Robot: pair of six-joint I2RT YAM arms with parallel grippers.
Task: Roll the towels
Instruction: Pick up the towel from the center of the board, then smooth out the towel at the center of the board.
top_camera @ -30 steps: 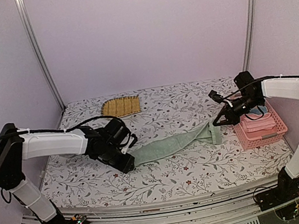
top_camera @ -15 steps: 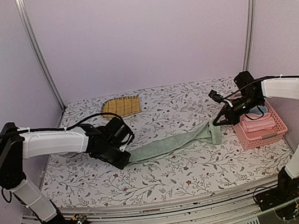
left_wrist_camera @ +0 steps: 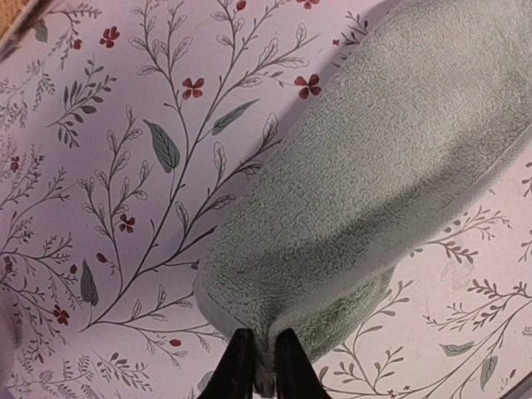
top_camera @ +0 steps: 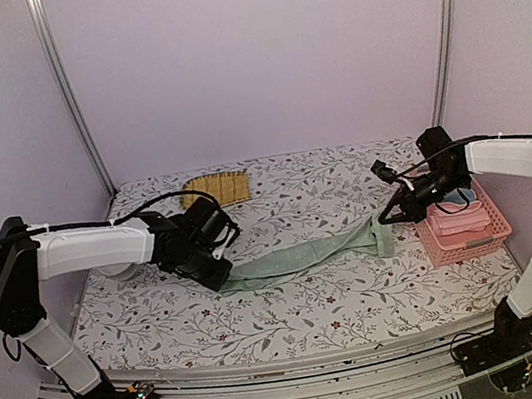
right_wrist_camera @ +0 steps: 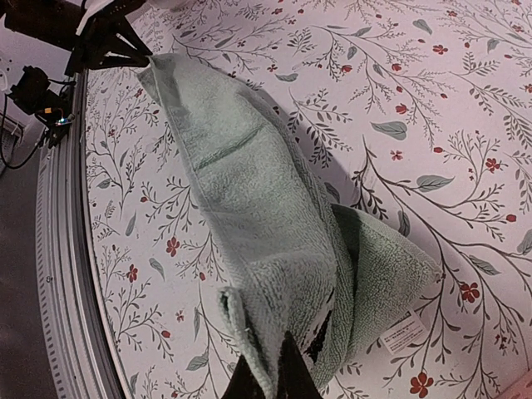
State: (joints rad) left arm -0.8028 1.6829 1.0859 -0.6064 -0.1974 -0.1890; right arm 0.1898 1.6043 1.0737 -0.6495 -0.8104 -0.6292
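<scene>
The pale sage green towel (top_camera: 305, 254) lies stretched in a long band across the middle of the table. My left gripper (top_camera: 220, 275) sits at its left end, and in the left wrist view the gripper (left_wrist_camera: 258, 366) is shut on the hem of the green towel (left_wrist_camera: 374, 166), a thin fold pinched between the tips. My right gripper (top_camera: 387, 213) holds the right end; in the right wrist view it (right_wrist_camera: 270, 376) is shut on the bunched green towel (right_wrist_camera: 266, 216). A pink towel (top_camera: 455, 222) and a light blue towel (top_camera: 464, 196) lie in the basket.
A pink plastic basket (top_camera: 485, 238) stands at the right edge of the table, partly under my right gripper. A yellow-brown ribbed mat (top_camera: 214, 189) lies at the back left. The floral tablecloth (top_camera: 343, 299) covers the table.
My left gripper closed onto the towel's left end and shifted slightly back. The right gripper stayed where it was, still gripping the right end.
</scene>
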